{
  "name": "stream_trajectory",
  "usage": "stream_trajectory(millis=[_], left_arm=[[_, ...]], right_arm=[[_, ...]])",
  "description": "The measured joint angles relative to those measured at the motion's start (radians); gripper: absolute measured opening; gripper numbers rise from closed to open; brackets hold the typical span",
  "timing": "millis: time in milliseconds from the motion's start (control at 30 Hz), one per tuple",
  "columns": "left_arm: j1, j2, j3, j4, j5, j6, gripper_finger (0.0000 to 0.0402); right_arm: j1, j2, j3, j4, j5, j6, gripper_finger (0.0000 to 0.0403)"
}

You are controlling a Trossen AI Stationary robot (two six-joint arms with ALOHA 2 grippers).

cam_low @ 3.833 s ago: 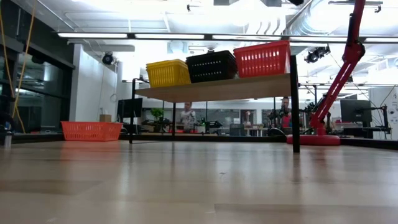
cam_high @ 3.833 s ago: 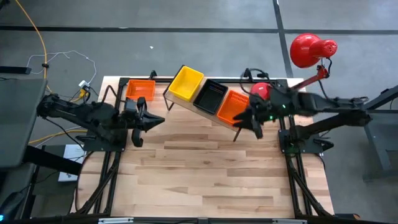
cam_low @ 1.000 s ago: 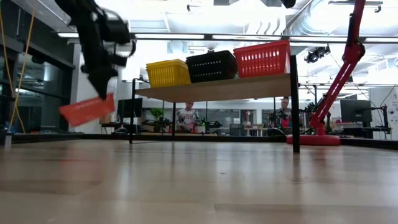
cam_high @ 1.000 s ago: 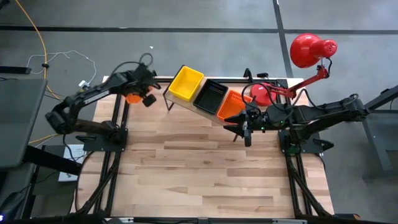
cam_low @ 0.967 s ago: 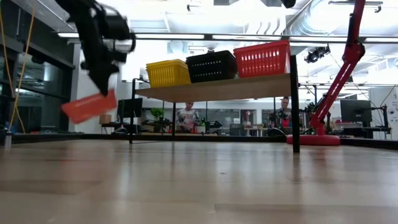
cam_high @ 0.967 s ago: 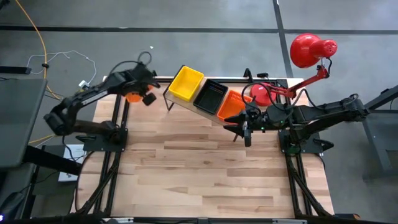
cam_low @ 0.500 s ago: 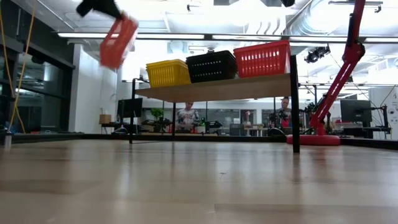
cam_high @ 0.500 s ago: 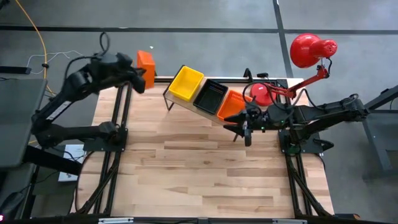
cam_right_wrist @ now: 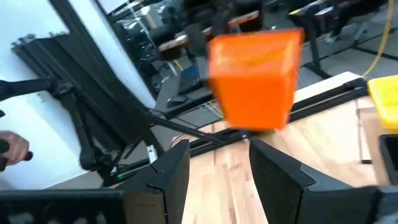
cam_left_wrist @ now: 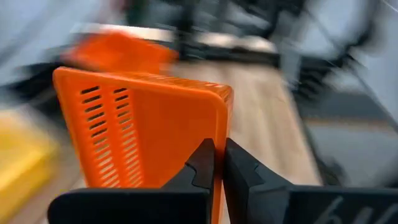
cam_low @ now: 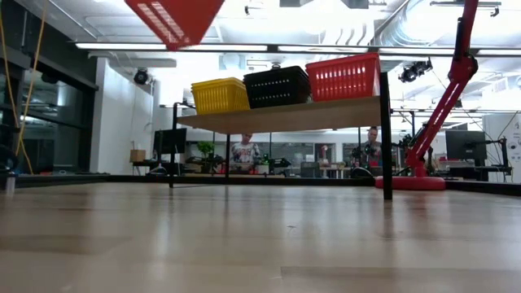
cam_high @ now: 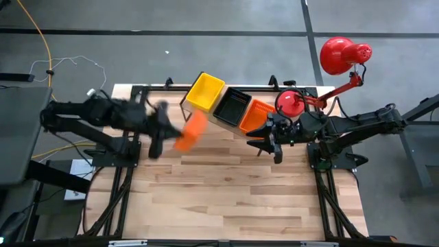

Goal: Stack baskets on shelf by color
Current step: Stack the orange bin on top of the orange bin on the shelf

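The shelf (cam_high: pixel 221 120) stands slanted at the table's far side and bears a yellow basket (cam_high: pixel 204 91), a black basket (cam_high: pixel 232 104) and an orange basket (cam_high: pixel 257 115) side by side; they also show in the low view (cam_low: pixel 277 86). My left gripper (cam_high: pixel 168 134) is shut on another orange basket (cam_high: pixel 191 130), high above the table, in front of the shelf's left end. That basket shows at the top of the low view (cam_low: pixel 175 16). My right gripper (cam_high: pixel 271 143) is open and empty by the shelf's right end. My left gripper pinches one wall of the orange basket (cam_left_wrist: pixel 219 127) between its two fingers (cam_left_wrist: pixel 202 167). The basket is lifted well clear of the table and is tipped, with a slotted wall (cam_left_wrist: pixel 99 124) turned toward the wrist camera.
A red desk lamp (cam_high: pixel 339 55) stands at the far right, its base (cam_high: pixel 288 103) beside the shelf's right end. Bare planks (cam_high: pixel 233 192) fill the table's near half. People (cam_low: pixel 244 150) show in the room beyond the table.
My left gripper has lifted the orange basket from the table's far left corner high into the air, then swung it toward the near edge and the right, to in front of the shelf's left end. The basket has tipped and turned on the way.
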Motion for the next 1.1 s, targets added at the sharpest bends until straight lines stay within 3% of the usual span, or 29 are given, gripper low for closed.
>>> stream_trajectory(millis=[200, 367, 467, 667, 800, 1100], left_arm=[[-0.181, 0.167, 0.067, 0.001, 0.18, 0.119, 0.0], [-0.197, 0.293, 0.094, 0.016, 0.337, 0.173, 0.0], [-0.194, 0.352, 0.094, 0.035, 0.378, 0.206, 0.0], [-0.195, 0.436, 0.094, 0.081, 0.378, 0.308, 0.0], [-0.195, 0.47, 0.095, 0.112, 0.352, 0.358, 0.0], [-0.193, 0.514, 0.094, 0.127, 0.307, 0.476, 0.0]], right_arm=[[0.0, 0.02, 0.001, 0.001, -0.103, -0.026, 0.0153], [0.0, 0.096, 0.002, 0.012, -0.213, -0.025, 0.0153], [0.0, 0.168, 0.039, 0.0, -0.29, -0.018, 0.0153], [0.0, 0.313, 0.214, -0.217, -0.414, -0.13, 0.0153], [0.002, 0.39, 0.319, -0.374, -0.439, -0.21, 0.0153], [0.002, 0.513, 0.439, -0.46, -0.528, -0.273, 0.0153]])
